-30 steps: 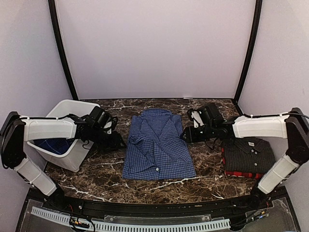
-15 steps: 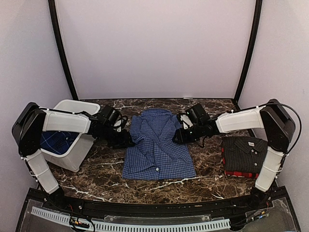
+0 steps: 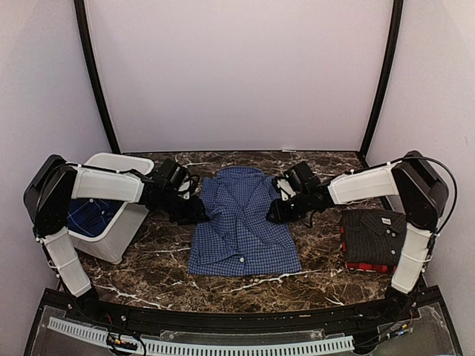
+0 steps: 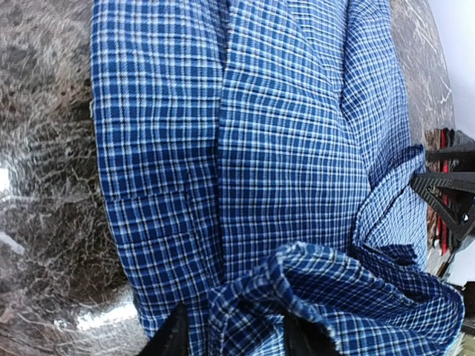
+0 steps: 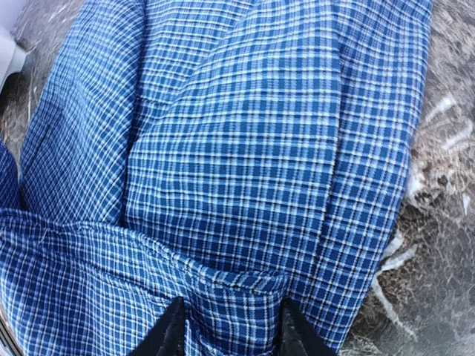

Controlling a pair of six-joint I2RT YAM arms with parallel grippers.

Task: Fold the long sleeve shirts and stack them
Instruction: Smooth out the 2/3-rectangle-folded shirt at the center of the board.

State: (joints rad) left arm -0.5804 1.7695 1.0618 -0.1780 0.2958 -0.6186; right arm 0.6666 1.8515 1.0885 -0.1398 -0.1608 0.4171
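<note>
A blue-and-white check long sleeve shirt (image 3: 241, 222) lies flat in the middle of the marble table, collar to the far side. My left gripper (image 3: 197, 215) is down on its left edge. In the left wrist view the shirt (image 4: 282, 148) bunches into a raised fold between the open fingers of that gripper (image 4: 236, 337). My right gripper (image 3: 276, 210) sits on the right edge, and its wrist view shows a cloth fold (image 5: 245, 285) between its open fingers (image 5: 230, 330). A folded black pinstripe shirt (image 3: 382, 233) rests on a red-and-black plaid one (image 3: 367, 267) at the right.
A white plastic bin (image 3: 111, 245) stands at the left with blue check cloth (image 3: 89, 215) inside it. Black frame posts rise at both back corners. The table's front edge runs just past the shirt's hem.
Both arms have swung inward from the sides onto the shirt's left and right edges. Their jaws have narrowed a little around the bunched cloth.
</note>
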